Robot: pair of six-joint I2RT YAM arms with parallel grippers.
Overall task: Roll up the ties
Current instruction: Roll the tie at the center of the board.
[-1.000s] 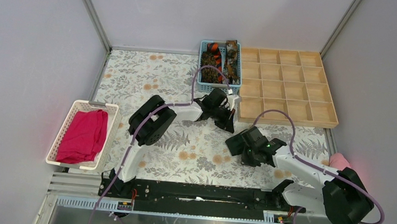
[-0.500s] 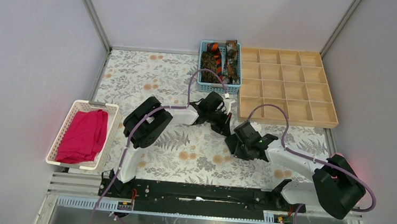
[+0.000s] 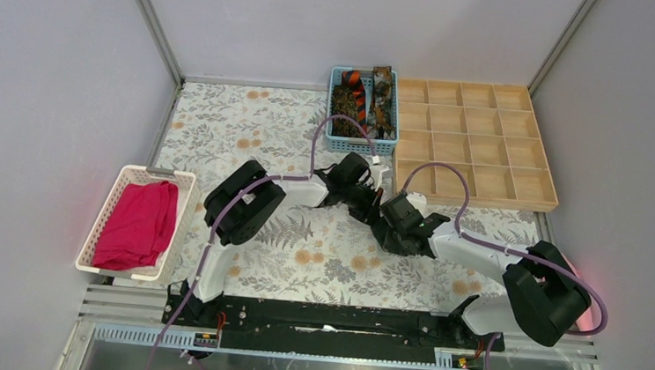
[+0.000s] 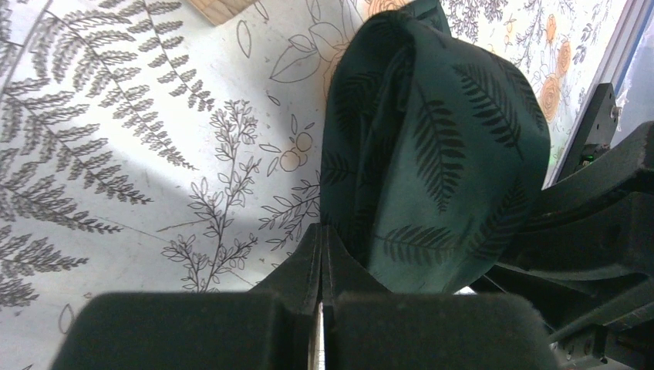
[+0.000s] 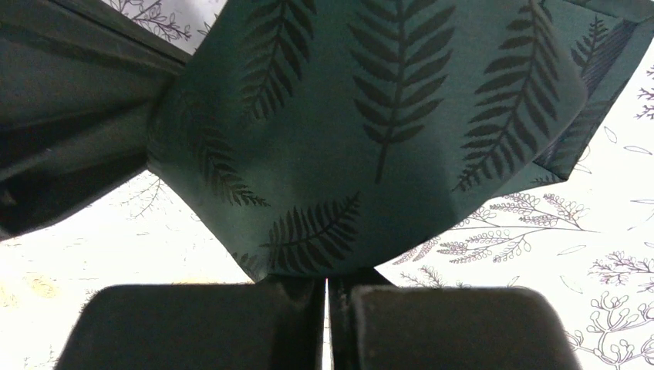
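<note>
A dark green tie [image 4: 432,146] printed with black fern leaves hangs bunched just above the floral table, between my two grippers near the table's middle. My left gripper [image 4: 321,231] [image 3: 371,197] is shut, with the tie's edge coming out of its closed tips. My right gripper [image 5: 327,279] [image 3: 389,218] is also shut, and its tips pinch the edge of the tie [image 5: 370,116]. More ties [image 3: 363,104], mottled brown and one striped orange and black, lie in the blue basket [image 3: 359,145] at the back.
A wooden tray [image 3: 473,199] of square compartments lies at the back right, close behind both grippers. A white basket [image 3: 100,220] holding a magenta cloth [image 3: 138,223] stands at the left edge. Grey walls close in the table on three sides.
My right arm has swung left and toward the back, carrying the tie's pinched edge along. The left gripper has drifted slightly toward the front, still holding the tie.
</note>
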